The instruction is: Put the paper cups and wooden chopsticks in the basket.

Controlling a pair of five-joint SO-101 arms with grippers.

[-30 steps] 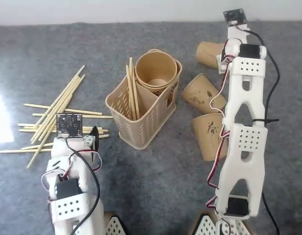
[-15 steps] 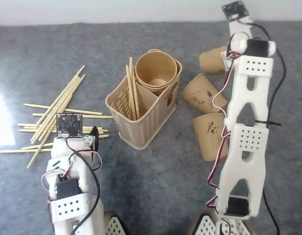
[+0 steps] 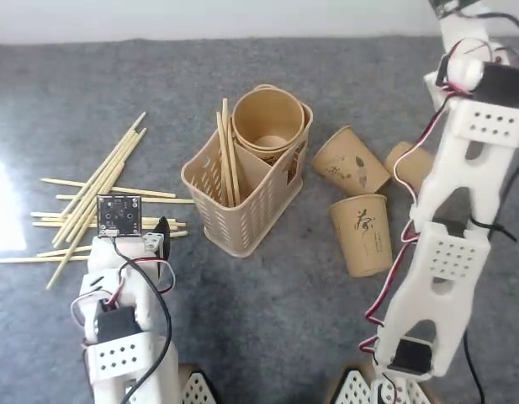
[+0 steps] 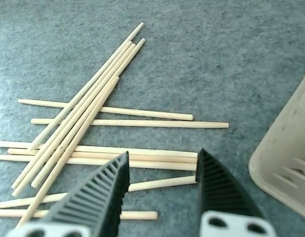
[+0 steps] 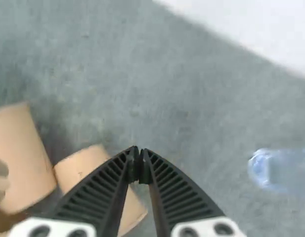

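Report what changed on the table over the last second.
The right arm swung to the right, and the rightmost brown paper cup went with it, from farther back to beside the two printed brown paper cups. The right end effector is shut on nothing. The left end effector, open, the loose wooden chopsticks, the beige slotted plastic basket and both printed cups stayed put.

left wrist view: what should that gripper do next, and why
Probably lower the left gripper and close: its jaws stand open astride the loose chopsticks lying on the table, nothing is gripped, and the basket sits just beside.
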